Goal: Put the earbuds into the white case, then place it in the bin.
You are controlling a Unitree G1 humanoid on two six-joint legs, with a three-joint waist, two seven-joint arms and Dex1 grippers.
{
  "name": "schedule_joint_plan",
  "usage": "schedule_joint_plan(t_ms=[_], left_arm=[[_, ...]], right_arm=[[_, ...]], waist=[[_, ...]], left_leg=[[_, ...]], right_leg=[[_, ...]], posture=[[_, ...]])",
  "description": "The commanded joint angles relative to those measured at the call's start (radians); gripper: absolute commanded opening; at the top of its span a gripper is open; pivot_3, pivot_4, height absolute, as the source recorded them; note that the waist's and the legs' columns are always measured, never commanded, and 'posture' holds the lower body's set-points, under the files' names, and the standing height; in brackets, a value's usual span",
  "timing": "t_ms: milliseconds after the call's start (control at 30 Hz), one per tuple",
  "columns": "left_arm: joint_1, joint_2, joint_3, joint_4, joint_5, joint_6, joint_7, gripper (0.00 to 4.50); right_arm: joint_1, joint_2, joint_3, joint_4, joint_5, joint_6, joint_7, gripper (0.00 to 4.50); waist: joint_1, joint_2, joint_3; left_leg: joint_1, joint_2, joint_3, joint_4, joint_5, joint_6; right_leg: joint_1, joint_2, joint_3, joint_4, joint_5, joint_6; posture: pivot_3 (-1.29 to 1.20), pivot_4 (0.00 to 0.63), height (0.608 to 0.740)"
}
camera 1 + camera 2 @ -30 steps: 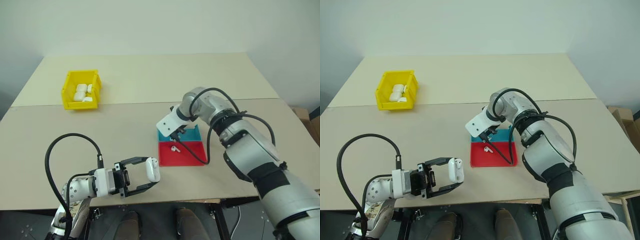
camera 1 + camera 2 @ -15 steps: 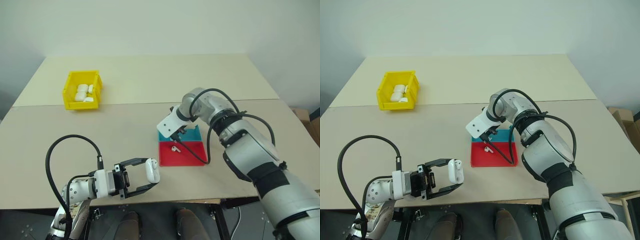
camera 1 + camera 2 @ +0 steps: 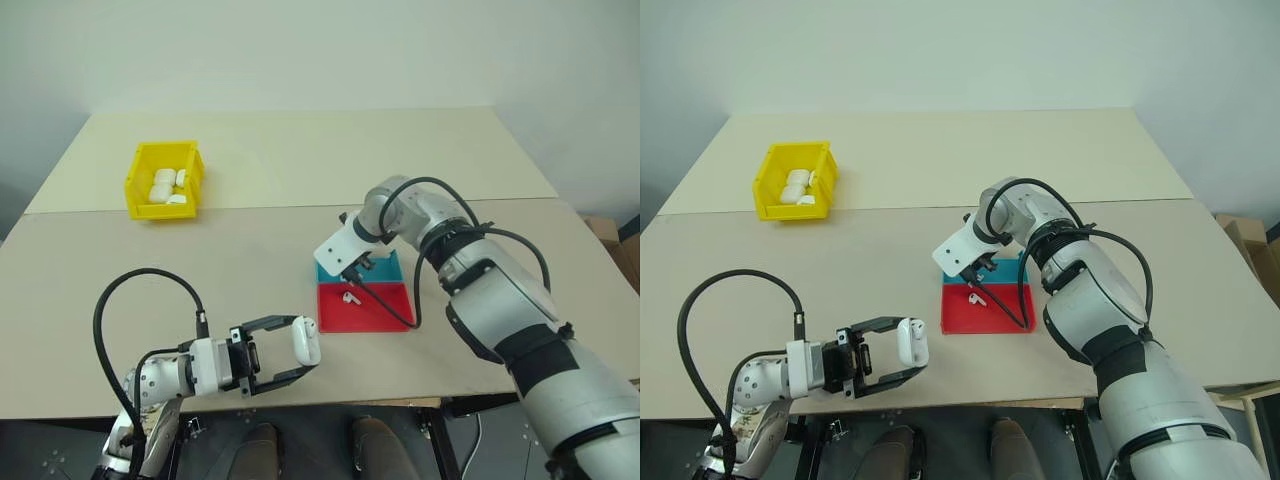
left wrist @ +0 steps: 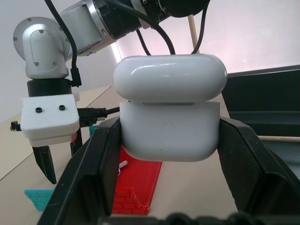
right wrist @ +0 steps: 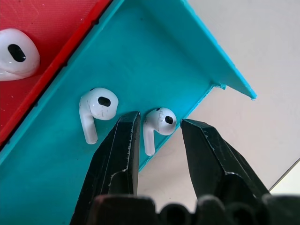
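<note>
Right pincer (image 5: 157,136), parted, straddles one earbud (image 5: 159,123) in the teal tray (image 5: 197,51); centre before clenching. Left pincer (image 4: 171,154) grasps the white case (image 4: 169,115).

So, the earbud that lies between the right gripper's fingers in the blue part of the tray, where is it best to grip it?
Probably by its round head, from above. The earbud lies flat in the blue tray near a corner wall. The right gripper already straddles it, fingers open on both sides. The thin stem could slip, and the second earbud lies close beside one finger.
</note>
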Motion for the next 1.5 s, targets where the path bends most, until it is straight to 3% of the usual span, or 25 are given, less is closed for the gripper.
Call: schedule_joint_plan(t_ms=[33, 467, 600, 1067, 1133, 1233, 1400, 1500], left_arm=[[0.001, 0.003, 0.000, -0.019, -0.003, -0.034, 0.005, 2.76], [0.005, 0.004, -0.003, -0.019, 0.001, -0.048, 0.011, 2.76], [0.002, 0.006, -0.002, -0.021, -0.001, -0.047, 0.012, 2.76], [-0.006, 0.005, -0.005, 0.002, -0.001, -0.062, 0.002, 2.76], [-0.009, 0.006, -0.005, 0.004, -0.002, -0.064, -0.001, 2.76], [-0.014, 0.005, -0.004, 0.001, -0.005, -0.059, 0.000, 2.76], [-0.033, -0.007, -0.004, 0.004, -0.013, -0.055, 0.009, 2.76], [-0.087, -0.053, 0.001, 0.002, -0.018, -0.022, 0.074, 2.76]], right_arm=[[-0.014, -0.002, 0.007, 0.005, -0.014, -0.012, -0.008, 1.84], [-0.015, 0.000, 0.014, 0.011, -0.029, -0.021, -0.022, 1.84], [-0.015, -0.001, 0.012, 0.012, -0.030, -0.027, -0.022, 0.97], [-0.011, -0.005, 0.005, 0.004, -0.025, -0.036, -0.011, 0.97], [-0.009, -0.006, 0.003, 0.003, -0.021, -0.038, -0.003, 0.71], [-0.008, -0.005, -0.003, -0.002, -0.018, -0.035, -0.006, 0.67], [-0.013, -0.029, -0.064, -0.049, 0.036, -0.005, 0.007, 0.67], [-0.005, -0.077, -0.186, -0.180, 0.150, 0.125, 0.015, 0.67]], waist=[[0.000, 0.000, 0.000], [0.000, 0.000, 0.000], [0.000, 0.000, 0.000], [0.000, 0.000, 0.000], [0.000, 0.000, 0.000], [0.000, 0.000, 0.000], [0.000, 0.000, 0.000], [0.006, 0.000, 0.001]], left_leg=[[0.000, 0.000, 0.000, 0.000, 0.000, 0.000], [0.003, 0.000, 0.000, 0.000, 0.000, 0.000], [0.003, 0.000, 0.000, 0.000, 0.000, 0.000], [0.004, 0.000, 0.000, 0.000, 0.000, 0.000], [0.004, 0.000, 0.000, 0.000, 0.000, 0.000], [0.004, 0.000, 0.000, 0.000, 0.000, 0.000], [0.003, 0.000, 0.000, 0.000, 0.000, 0.000], [0.002, 0.000, 0.000, 0.000, 0.000, 0.000]], right_leg=[[0.000, 0.000, 0.000, 0.000, 0.000, 0.000], [0.003, 0.000, 0.000, 0.000, 0.000, 0.000], [0.003, 0.000, 0.000, 0.000, 0.000, 0.000], [0.004, 0.000, 0.000, 0.000, 0.000, 0.000], [0.004, 0.000, 0.000, 0.000, 0.000, 0.000], [0.004, 0.000, 0.000, 0.000, 0.000, 0.000], [0.003, 0.000, 0.000, 0.000, 0.000, 0.000], [0.003, 0.000, 0.000, -0.001, 0.000, 0.000]], posture=[[0.00, 0.150, 0.740], [0.00, 0.150, 0.740], [0.00, 0.150, 0.740], [0.00, 0.150, 0.740], [0.00, 0.150, 0.740], [0.00, 0.150, 0.740], [0.00, 0.150, 0.740], [0.00, 0.150, 0.740]])
